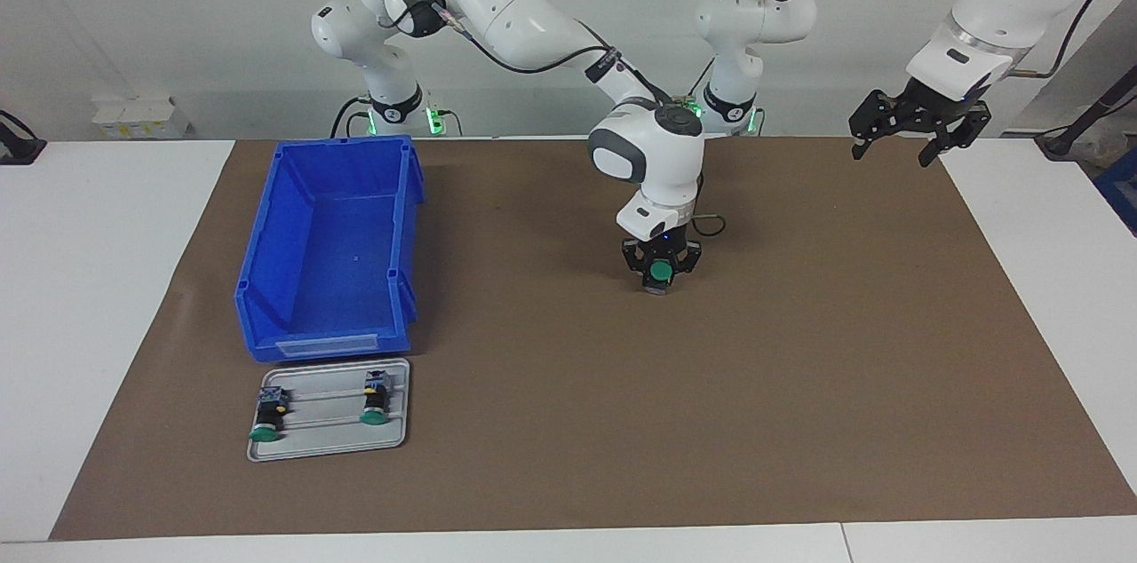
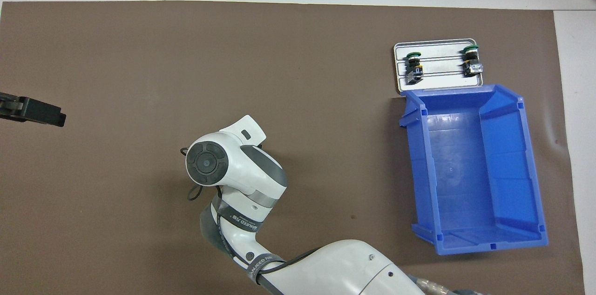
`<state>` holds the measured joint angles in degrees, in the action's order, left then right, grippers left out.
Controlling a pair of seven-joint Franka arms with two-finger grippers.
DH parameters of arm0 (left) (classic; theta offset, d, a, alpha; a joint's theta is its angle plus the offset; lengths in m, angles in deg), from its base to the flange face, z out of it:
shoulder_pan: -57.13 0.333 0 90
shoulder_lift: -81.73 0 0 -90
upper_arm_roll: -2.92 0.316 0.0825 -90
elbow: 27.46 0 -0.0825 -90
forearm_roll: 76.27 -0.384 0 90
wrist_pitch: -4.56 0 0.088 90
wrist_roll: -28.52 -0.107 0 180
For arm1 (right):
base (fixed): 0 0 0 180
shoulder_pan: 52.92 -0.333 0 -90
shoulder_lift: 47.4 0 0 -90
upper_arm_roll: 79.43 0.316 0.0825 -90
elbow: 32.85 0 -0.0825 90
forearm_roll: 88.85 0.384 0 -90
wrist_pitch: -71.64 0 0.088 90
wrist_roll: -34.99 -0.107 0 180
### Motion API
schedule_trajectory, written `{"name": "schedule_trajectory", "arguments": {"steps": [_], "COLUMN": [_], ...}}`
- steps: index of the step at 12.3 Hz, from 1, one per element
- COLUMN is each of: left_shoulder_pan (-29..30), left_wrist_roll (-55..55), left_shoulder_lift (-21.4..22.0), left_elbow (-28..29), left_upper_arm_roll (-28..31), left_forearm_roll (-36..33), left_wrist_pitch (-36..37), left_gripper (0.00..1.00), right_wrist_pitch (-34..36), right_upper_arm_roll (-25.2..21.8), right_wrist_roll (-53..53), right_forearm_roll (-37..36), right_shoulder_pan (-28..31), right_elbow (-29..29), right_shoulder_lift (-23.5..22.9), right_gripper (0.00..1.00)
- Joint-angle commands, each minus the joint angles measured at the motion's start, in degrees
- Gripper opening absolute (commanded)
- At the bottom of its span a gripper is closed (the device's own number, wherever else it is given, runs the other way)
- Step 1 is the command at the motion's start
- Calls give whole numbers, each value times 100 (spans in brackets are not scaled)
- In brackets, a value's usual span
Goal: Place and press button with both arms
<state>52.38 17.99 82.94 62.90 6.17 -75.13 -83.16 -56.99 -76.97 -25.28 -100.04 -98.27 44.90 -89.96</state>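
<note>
My right gripper points down over the middle of the brown mat and is shut on a button whose green cap faces the camera; it is at or just above the mat. In the overhead view the right arm's wrist hides that gripper and the button. My left gripper hangs open and empty, raised over the mat's edge at the left arm's end; it also shows in the overhead view. That arm waits. Two more buttons lie on a small metal tray.
A blue bin stands open and empty at the right arm's end, with the tray touching its end farther from the robots. In the overhead view the bin, the tray and its buttons show too.
</note>
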Motion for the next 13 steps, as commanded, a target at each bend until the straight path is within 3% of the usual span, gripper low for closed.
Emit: {"name": "schedule_trajectory", "arguments": {"steps": [1, 5, 11, 13], "left_shoulder_pan": [79, 79, 79, 79], "left_wrist_roll": [-1, -1, -1, -1], "left_shoulder_lift": [178, 178, 178, 178], "left_elbow": [202, 202, 202, 202], "left_upper_arm_roll": [-62, -62, -62, -62], "left_forearm_roll": [-105, -105, -105, -105], "left_wrist_pitch": [-52, -52, -52, -52], "left_gripper": [100, 100, 100, 100], "right_wrist_pitch": [188, 768, 1664, 1736], "right_upper_arm_roll": [-26, -281, -281, -281], "right_wrist_roll": [-151, 6, 1630, 1843], "right_forearm_roll": [-207, -436, -357, -357], "right_shoulder_pan": [78, 393, 2010, 2511], "right_elbow": [-40, -66, 162, 713], "right_shoulder_lift": [54, 703, 2031, 2530], "right_gripper": [13, 13, 13, 17]}}
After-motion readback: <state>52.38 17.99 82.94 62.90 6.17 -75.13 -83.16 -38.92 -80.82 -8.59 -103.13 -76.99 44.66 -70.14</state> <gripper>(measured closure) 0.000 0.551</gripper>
